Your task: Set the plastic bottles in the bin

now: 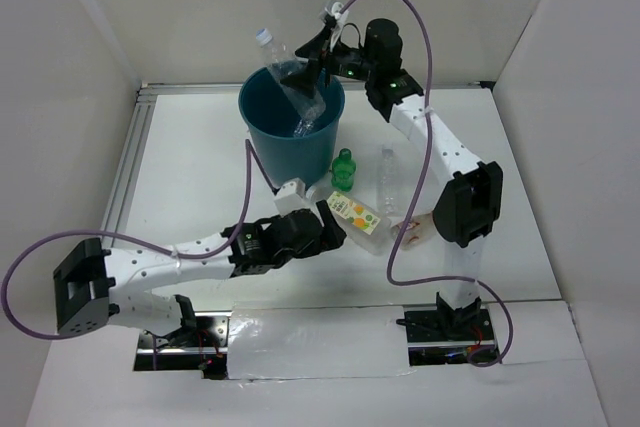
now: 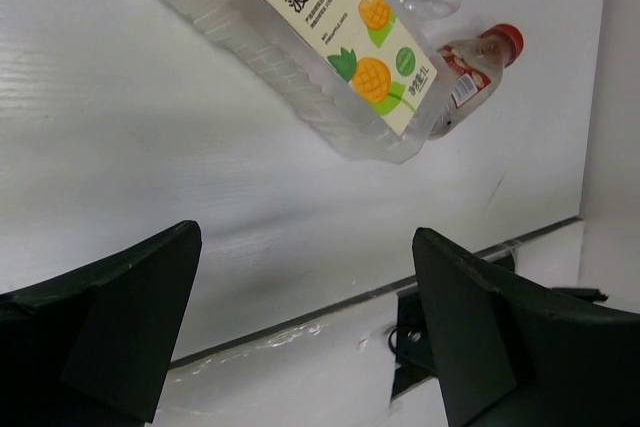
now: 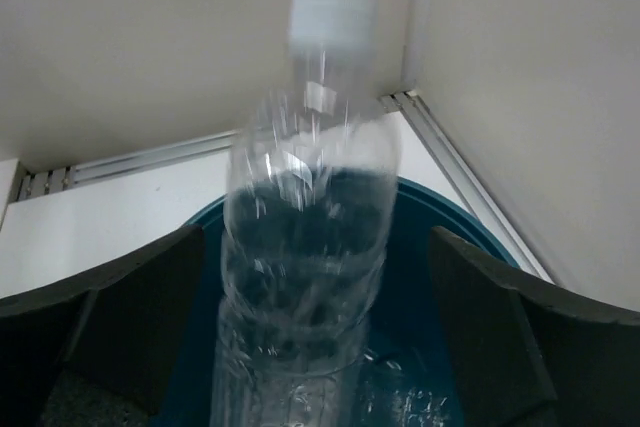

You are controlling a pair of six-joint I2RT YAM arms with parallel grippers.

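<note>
The dark teal bin (image 1: 272, 139) stands at the back of the table. My right gripper (image 1: 316, 55) is above its rim, jaws wide open. A clear bottle (image 1: 292, 79) leans between them, white cap up, base inside the bin; in the right wrist view this bottle (image 3: 305, 207) is blurred and touches neither finger of the gripper (image 3: 315, 282), with the bin rim (image 3: 480, 222) behind. My left gripper (image 1: 326, 228) is open and empty, just left of the lying labelled bottle (image 1: 357, 215). A green bottle (image 1: 343, 169) and a second clear bottle (image 1: 388, 181) are on the table.
The red-capped bottle (image 2: 482, 59) lies beyond the labelled bottle (image 2: 330, 37); in the top view it (image 1: 414, 231) is partly hidden by the right arm. White walls enclose the table on three sides. The table's front edge (image 2: 300, 312) lies below the left gripper (image 2: 305, 292).
</note>
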